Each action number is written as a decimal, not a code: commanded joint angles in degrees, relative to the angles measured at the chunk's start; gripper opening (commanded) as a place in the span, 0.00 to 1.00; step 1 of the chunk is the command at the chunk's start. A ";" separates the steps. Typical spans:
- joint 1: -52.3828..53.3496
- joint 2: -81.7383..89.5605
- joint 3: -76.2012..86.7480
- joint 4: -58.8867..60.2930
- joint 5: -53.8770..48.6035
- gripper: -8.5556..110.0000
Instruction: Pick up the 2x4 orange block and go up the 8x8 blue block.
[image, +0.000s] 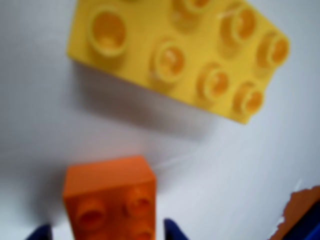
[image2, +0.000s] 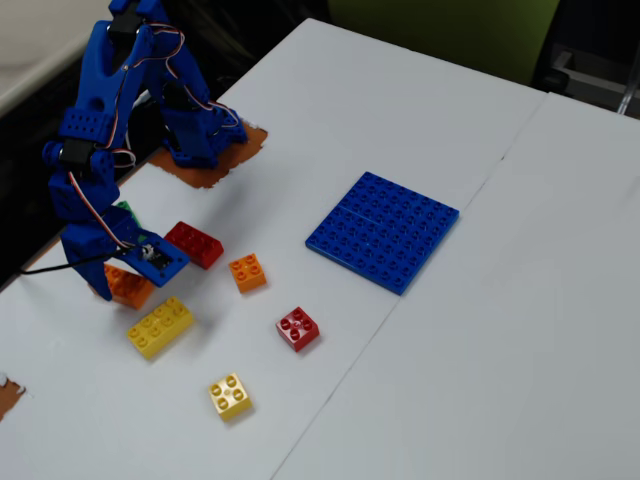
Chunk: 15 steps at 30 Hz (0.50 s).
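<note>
The 2x4 orange block (image: 107, 185) lies on the white table, and in the wrist view only its near end with a few studs shows. My gripper (image: 107, 230) is open and straddles it; a blue fingertip stands on each side with a strip of table between tip and block. In the fixed view the gripper (image2: 122, 290) is low at the left, over the orange block (image2: 135, 292), which the arm partly hides. The 8x8 blue block (image2: 383, 230) lies flat well to the right, near the table's middle.
A yellow eight-stud brick (image: 175, 55) (image2: 160, 326) lies just beside the orange block. Nearby are a long red brick (image2: 195, 244), a small orange brick (image2: 247, 272), a small red brick (image2: 298, 328) and a small yellow brick (image2: 230, 396). The arm's base (image2: 200, 130) is at the back left.
</note>
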 joint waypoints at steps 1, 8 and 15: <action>-0.70 0.00 -1.85 -1.14 0.70 0.28; -0.35 -0.79 -1.85 -1.41 0.09 0.24; 0.44 -2.02 -1.85 -1.58 -1.14 0.24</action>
